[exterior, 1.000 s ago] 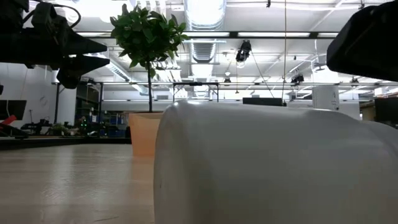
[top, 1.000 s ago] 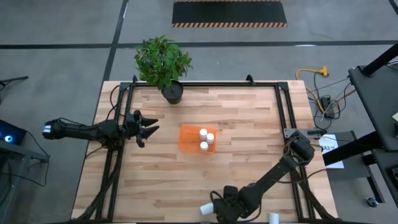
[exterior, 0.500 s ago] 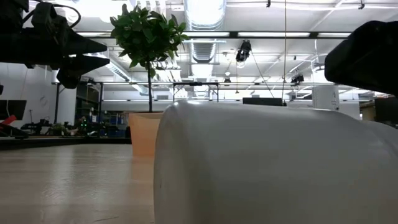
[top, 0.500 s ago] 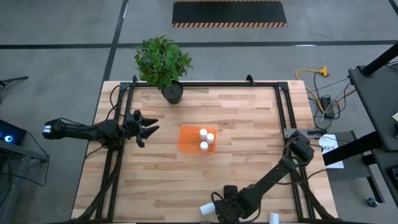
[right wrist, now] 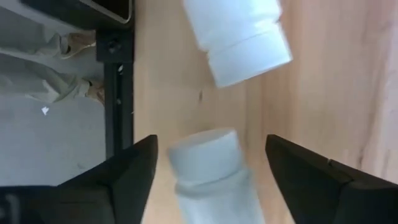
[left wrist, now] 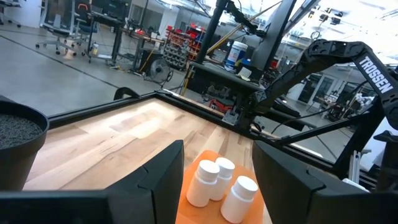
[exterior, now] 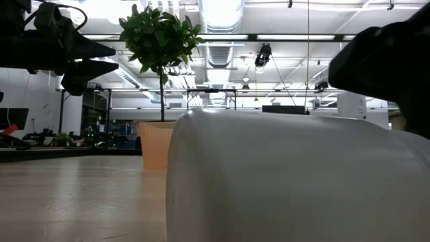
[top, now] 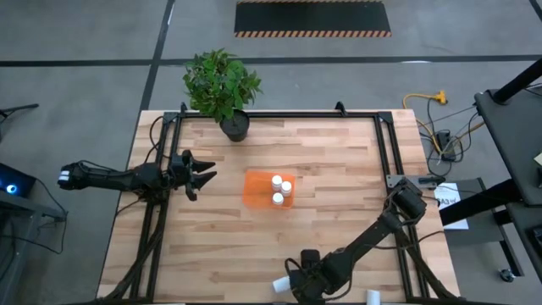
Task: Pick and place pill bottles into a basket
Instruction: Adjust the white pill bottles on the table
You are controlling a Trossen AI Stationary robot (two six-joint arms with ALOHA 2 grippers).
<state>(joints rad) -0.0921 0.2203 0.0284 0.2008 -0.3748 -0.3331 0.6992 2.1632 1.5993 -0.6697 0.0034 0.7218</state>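
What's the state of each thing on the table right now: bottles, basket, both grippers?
Basket: upright, holds three bottles.
Three bottles in basket: standing, caps on.
Bottle at near edge: lying on its side, between the right gripper's fingers, not yet gripped.
Second lying bottle: on its side, free.
Right gripper: open, low over the table edge.
Left gripper: hovering, empty.

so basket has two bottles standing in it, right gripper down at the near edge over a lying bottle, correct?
Not quite: the basket holds three bottles, as the high view shows. The rest holds: the right gripper is at the near edge, jaws open around a lying bottle.
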